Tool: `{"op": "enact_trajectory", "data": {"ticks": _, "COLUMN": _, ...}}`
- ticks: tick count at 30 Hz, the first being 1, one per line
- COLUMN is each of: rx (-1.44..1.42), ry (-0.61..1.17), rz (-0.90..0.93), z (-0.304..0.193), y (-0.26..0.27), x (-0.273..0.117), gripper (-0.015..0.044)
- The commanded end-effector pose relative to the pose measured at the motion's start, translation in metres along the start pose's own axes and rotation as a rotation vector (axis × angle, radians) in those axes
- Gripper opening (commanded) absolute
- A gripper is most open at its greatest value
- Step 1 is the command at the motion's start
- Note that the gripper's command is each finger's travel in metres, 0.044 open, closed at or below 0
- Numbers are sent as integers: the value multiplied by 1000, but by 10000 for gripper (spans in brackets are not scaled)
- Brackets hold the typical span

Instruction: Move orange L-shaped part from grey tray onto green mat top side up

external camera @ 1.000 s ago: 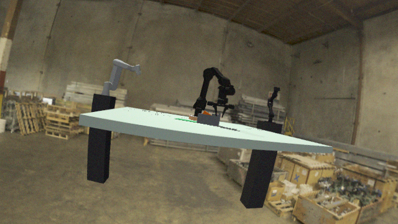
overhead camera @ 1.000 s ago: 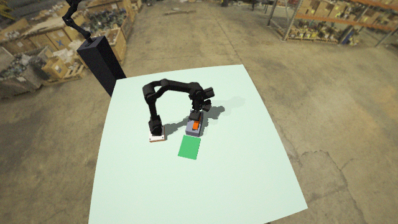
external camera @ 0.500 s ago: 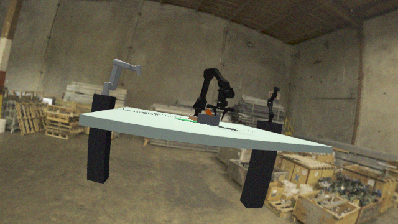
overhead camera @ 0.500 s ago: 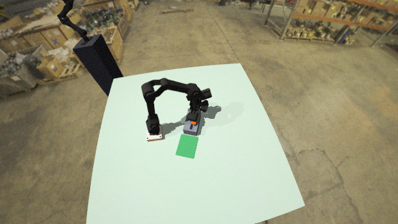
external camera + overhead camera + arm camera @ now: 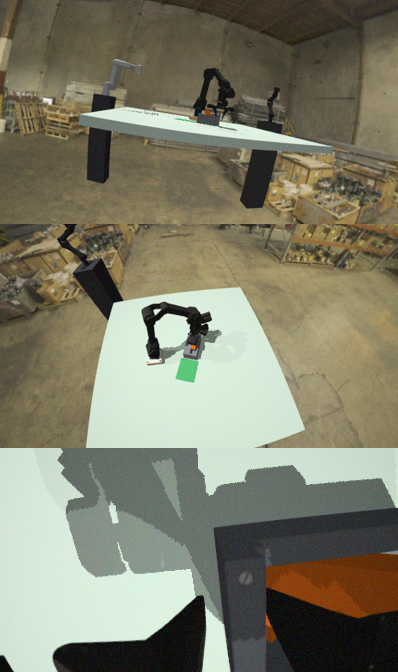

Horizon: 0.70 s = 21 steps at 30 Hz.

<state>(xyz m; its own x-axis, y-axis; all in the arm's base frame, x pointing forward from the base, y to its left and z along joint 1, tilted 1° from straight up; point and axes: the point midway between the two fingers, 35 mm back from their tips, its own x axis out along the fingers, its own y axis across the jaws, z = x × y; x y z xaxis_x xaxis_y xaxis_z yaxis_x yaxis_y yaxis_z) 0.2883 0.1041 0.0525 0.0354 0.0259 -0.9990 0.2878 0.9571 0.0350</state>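
The orange part is tilted, with its end nearer the mat sticking up above the grey tray. Its L-shaped end is low in the pocket, mostly hidden by a black finger. My gripper is partly open with nothing between its fingers. In the wrist view the right finger reaches down over the part at its L-shaped end, and the left finger is outside the tray wall. The green mat lies flat beside the tray.
The arm's base plate stands on the pale table to the left of the tray in the top view. A black pedestal with another arm stands beyond the table's back left corner.
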Motion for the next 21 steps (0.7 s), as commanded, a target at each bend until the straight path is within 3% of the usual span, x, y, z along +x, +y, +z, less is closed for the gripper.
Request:
{"op": "enact_trajectory", "data": {"ticks": 1, "rx": 2, "ry": -1, "rz": -2, "z": 0, "y": 5, "x": -5, "gripper": 180}}
{"op": "enact_trajectory", "data": {"ticks": 7, "rx": 1, "ry": 0, "rz": -3, "z": 1, "y": 9, "x": -23, "gripper": 180}}
{"op": "enact_trajectory", "data": {"ticks": 14, "rx": 1, "ry": 0, "rz": -4, "z": 0, "y": -2, "x": -103, "gripper": 180}}
{"op": "enact_trajectory", "data": {"ticks": 21, "rx": 6, "ry": -20, "rz": 14, "z": 2, "y": 1, "x": -105, "gripper": 180}}
